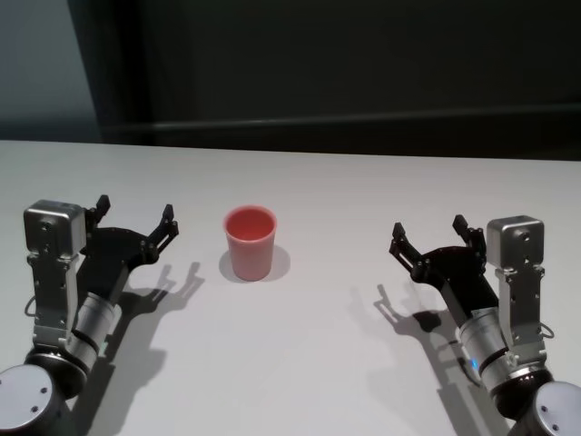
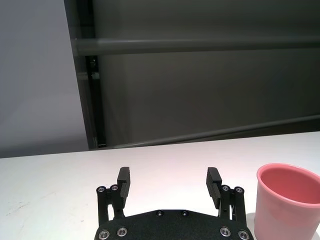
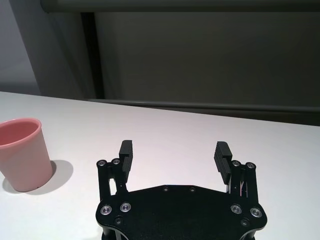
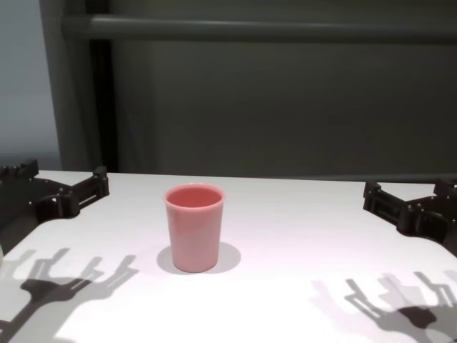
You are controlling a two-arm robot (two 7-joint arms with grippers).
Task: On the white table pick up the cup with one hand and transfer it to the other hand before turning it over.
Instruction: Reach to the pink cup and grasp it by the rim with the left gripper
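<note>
1. One cup (image 1: 250, 242) stands upright, mouth up, on the white table (image 1: 327, 363); salmon pink, tapered, no handle, rim wider than base.
2. Cup interior: nothing visible inside in the head view or the chest view (image 4: 193, 227); the bottom looks bare pink.
3. Cup position: left of the table's centre line in the head view, between the two arms, nearer the left one, touching neither.
4. Left gripper (image 1: 133, 219) hovers just beside the cup on its left; jaws spread wide, nothing between the fingertips (image 2: 123, 176). Left wrist view shows the cup (image 2: 287, 201) off to one side of the fingers, clear of them.
5. Right gripper (image 1: 428, 233) sits well apart from the cup on its right; jaws also spread wide, holding nothing. Right wrist view shows the cup (image 3: 22, 153) farther off, with its shadow on the table.
6. Both grippers cast finger shadows on the tabletop, visible in the chest view.
7. Behind the table: dark wall (image 4: 285, 107) with a horizontal grey bar (image 4: 250, 28) across it.
</note>
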